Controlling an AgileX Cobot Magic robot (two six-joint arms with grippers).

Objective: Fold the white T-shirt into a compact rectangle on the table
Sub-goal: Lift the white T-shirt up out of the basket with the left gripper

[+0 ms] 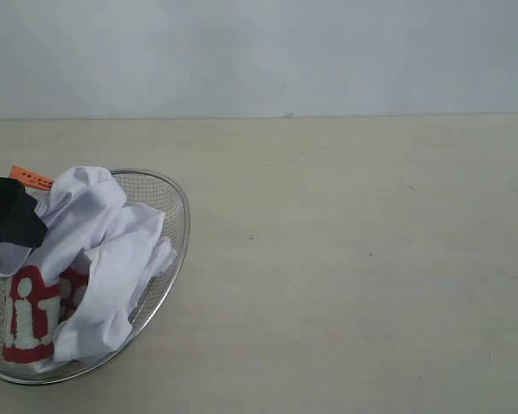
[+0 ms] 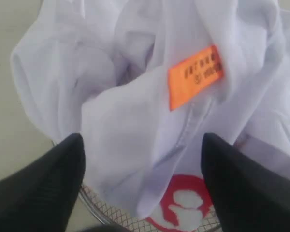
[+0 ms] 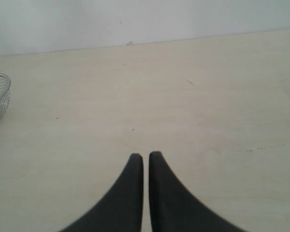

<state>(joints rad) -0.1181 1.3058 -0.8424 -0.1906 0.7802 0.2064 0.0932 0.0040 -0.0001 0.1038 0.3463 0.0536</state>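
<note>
Red band (image 1: 30, 315): nearest us in the exterior view, on the low front of the heap; we see white lettering on red, creased and only partly shown.
White T-shirt (image 1: 104, 250): crumpled and unfolded, it lies heaped inside the basket, not on the tabletop; folds rise above the rim.
Wire-mesh basket (image 1: 168, 203): round steel mesh, resting on the tabletop at the left of the exterior view; we see it hold the shirt and nothing else.
Left gripper (image 2: 142, 145): black, over the left part of the heap; its jaws stand spread wide, one on each side of a white fold, gripping nothing; we cannot tell whether they touch the cloth.
Orange collar tag (image 2: 194, 75): just beyond the spread jaws, on the upper far side of the heap; print too small to read.
Right gripper (image 3: 146, 157): black jaws pressed together, empty, above bare tabletop, well apart from the basket.
Tabletop (image 1: 354, 259): broad, matte, cream, faintly specked.
Wall (image 1: 259, 52): plain and pale, beyond the far edge.
</note>
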